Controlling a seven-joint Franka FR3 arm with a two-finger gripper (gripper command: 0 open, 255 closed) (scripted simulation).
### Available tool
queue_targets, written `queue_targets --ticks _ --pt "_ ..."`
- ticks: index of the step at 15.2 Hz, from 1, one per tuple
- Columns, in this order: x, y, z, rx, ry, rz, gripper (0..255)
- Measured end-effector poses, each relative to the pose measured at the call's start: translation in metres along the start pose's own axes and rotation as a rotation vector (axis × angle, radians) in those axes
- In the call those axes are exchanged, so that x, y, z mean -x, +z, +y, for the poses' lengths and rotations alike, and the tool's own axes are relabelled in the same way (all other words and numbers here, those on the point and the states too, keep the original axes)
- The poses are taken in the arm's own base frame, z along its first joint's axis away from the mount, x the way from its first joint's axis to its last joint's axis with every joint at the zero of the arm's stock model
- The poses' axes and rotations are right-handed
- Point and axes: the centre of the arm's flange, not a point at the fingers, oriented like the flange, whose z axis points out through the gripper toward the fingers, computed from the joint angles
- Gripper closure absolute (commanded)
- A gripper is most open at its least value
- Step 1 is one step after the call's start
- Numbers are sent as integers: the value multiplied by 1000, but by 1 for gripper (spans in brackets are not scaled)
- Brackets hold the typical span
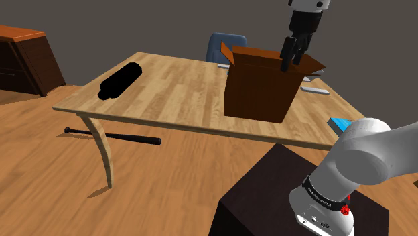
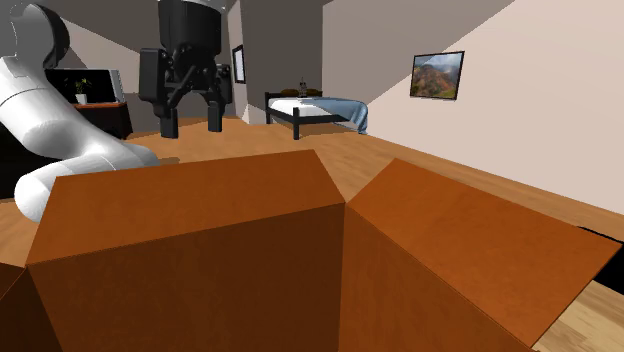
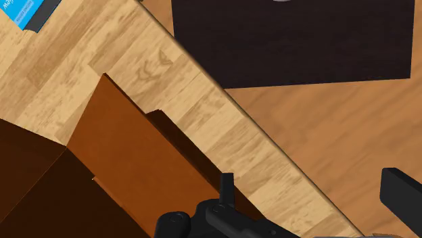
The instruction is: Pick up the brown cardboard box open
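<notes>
"Two black fingers [image 2: 213,118], and nothing between them?"

"Nothing. The all-black two-finger gripper [image 1: 291,62] hangs with its jaws spread wide. It is just above the open brown cardboard box [image 1: 260,90], over the raised flap [image 3: 128,145] on the side nearest the dark box-shaped stand [image 1: 264,194]."

"And where does the box stand?"

"Upright on the pale wooden plank table [image 1: 174,87], toward the shoulder view's right, with its flaps turned up and outward. It is well apart from the long black cylinder [image 1: 120,80] lying at the shoulder view's left end of the table (the flat blue book [image 1: 340,123] by the table's edge is nearer)."

"Why come at a flap and not at the body?"

"The body looks far too broad for that spread. A thin sheet of card is what such jaws can pinch, so the hand points downward over the rim."

"Is it lined up?"

"Not quite, judging by the wrist view. The flap's edge lies beside one finger, while the gap between the two opens over bare table and the brown wooden floor [image 3: 338,122]. A small shift toward the box, then a descent, seems needed before closing."

"What could go wrong?"

"A flap is hinged. Lifted by one, the box may tilt or swing, and the card may bend. A grip low down, where the flap meets the wall, would likely hold better."
</notes>
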Motion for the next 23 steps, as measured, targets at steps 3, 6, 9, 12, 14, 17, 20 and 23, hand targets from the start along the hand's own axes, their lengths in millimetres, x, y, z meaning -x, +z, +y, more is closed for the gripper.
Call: queue_targets --ticks 3,6,9,12,14,17,20,23 --pt "-15 3 0 -1 8 0 0" --pt "-50 4 -1 -4 25 1 0" --pt "-90 13 2 -7 45 2 0" --pt "-131 15 3 -10 63 3 0" --pt "-157 17 6 -12 77 4 0" --pt "-196 25 11 -15 96 5 0" --pt "-223 31 13 -17 110 5 0" --pt "-228 44 11 -17 112 6 0"
